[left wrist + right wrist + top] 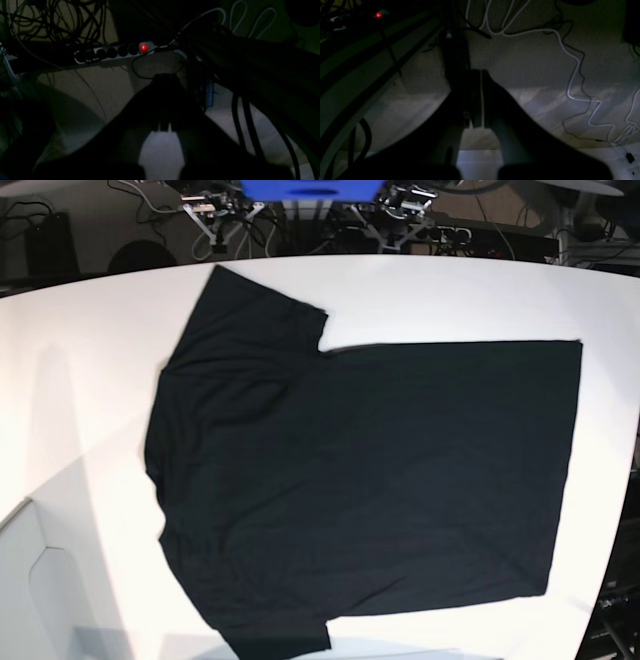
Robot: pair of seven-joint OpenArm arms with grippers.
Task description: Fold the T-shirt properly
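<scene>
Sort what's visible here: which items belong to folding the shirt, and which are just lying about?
Job:
T-shirt, spread flat on the white table
left gripper, shut
right gripper, shut

Lying about:
power strip, red light on
white cable

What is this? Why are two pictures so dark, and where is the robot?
These pictures come from a robot with two arms. Each arm has a small camera at its wrist, and a third camera looks down at the table.

In the bright picture you see a black T-shirt spread flat on a white table. It is not folded yet.

The two dark pictures are from the wrist cameras. They look past the table's edge at the floor, where cables lie and a power strip glows with a red light. The dark shape in the middle of each is that arm's pincer: the left gripper and the right gripper. Both are shut and hold nothing.

The arms hardly show in the bright picture.
</scene>
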